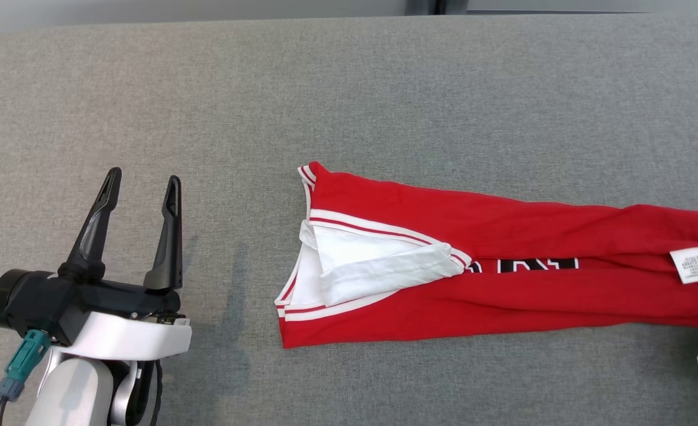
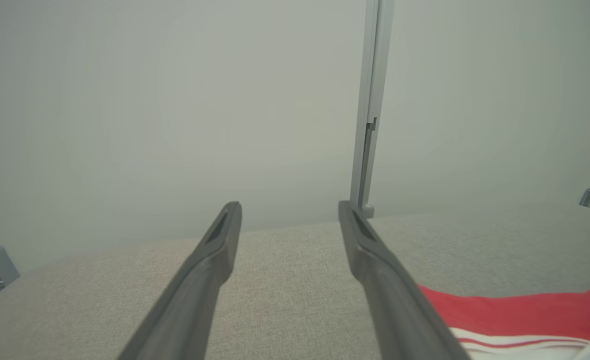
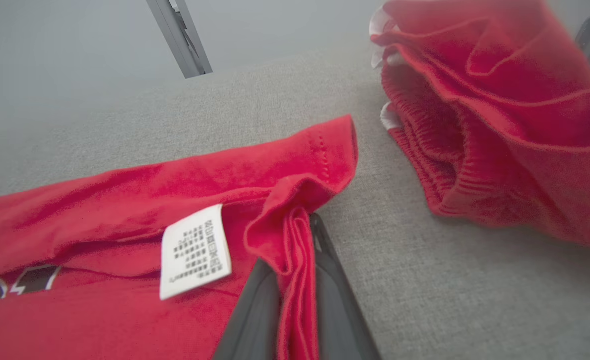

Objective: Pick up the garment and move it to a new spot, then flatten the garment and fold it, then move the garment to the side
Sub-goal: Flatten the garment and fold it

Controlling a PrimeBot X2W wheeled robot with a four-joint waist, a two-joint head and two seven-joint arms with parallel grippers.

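**Right gripper pinched on the hem – a soft, floppy load**

The red garment (image 1: 503, 284) lay stretched in a long narrow strip across the grey padded table (image 1: 349, 89), its white-trimmed end (image 1: 378, 260) toward the middle and its label end off to the robot's right. There, the right gripper (image 3: 291, 245) was clamped together on a bunched fold of red cloth just beside the white care label (image 3: 195, 252). The left gripper (image 1: 144, 176) stood with its fingers wide apart, holding nothing, well clear of the trimmed end.

This looked like thin knit – light, limp, no stiffness at all. Lifted from one pinch, it would likely sag and trail, and the layered folds could slip out of line. The free trimmed end looked the sensible second hold for the left. A separate rumpled red heap (image 3: 500, 110) sat near the pinch and could snag.
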